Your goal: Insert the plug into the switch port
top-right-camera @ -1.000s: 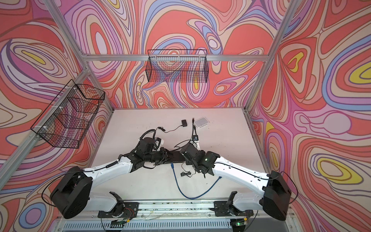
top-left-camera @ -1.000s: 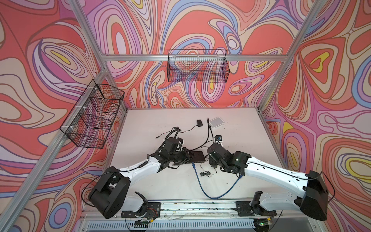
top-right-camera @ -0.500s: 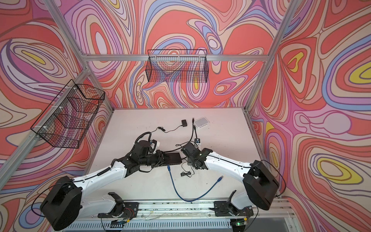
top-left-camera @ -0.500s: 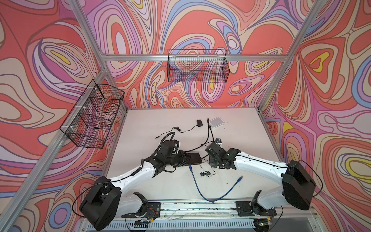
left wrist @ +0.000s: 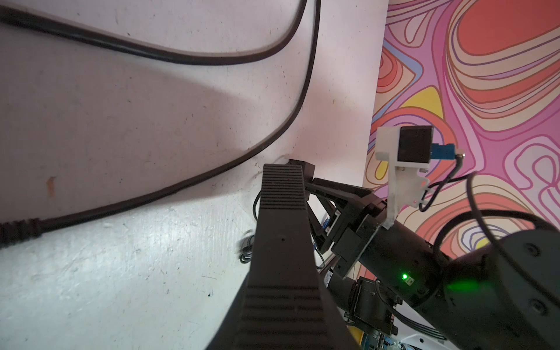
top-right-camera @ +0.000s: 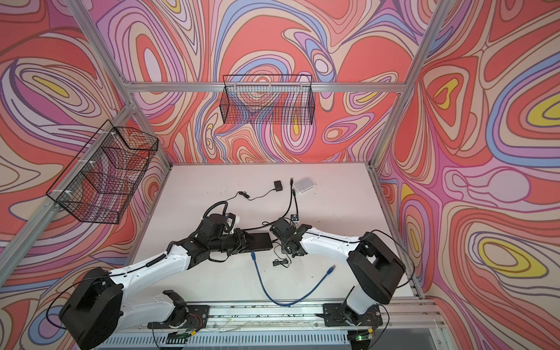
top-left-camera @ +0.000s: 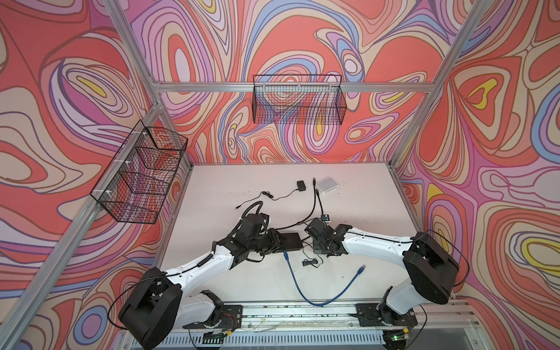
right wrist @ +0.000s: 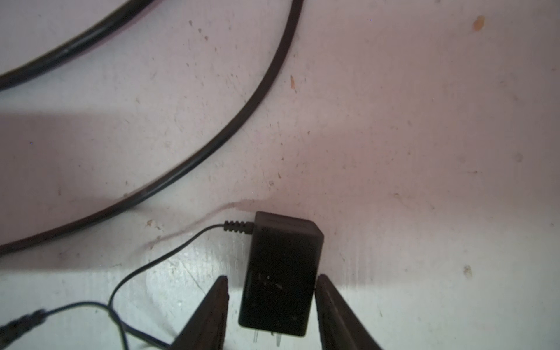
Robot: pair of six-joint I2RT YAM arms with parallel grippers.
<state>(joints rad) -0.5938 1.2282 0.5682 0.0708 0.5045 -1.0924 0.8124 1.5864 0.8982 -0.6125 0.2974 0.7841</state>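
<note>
The right fingers [right wrist: 212, 315] stand apart on either side of the black adapter [right wrist: 281, 272], low in the middle of the right wrist view. A sliver of worktop [right wrist: 424, 151] shows between one finger and the adapter, so they are not gripping it yet. The left fingers [left wrist: 281, 242] are clenched. In both top views they sit at the left end of the black switch [top-left-camera: 293, 241], mid-frame, but I cannot tell whether they pinch its edge.

I take the plug [right wrist: 18, 322] to be the thick end of the adapter's thin lead [right wrist: 169, 254]. It shows at the lower left of the right wrist view, and sits in the right end of the switch.

To do this step well, centre the fingers on the adapter's flat sides and squeeze squarely, clear of the prongs [right wrist: 277, 341]. Then lift so the lead trails freely, without snagging the thick cable [right wrist: 242, 115] or tugging the switch.
</note>
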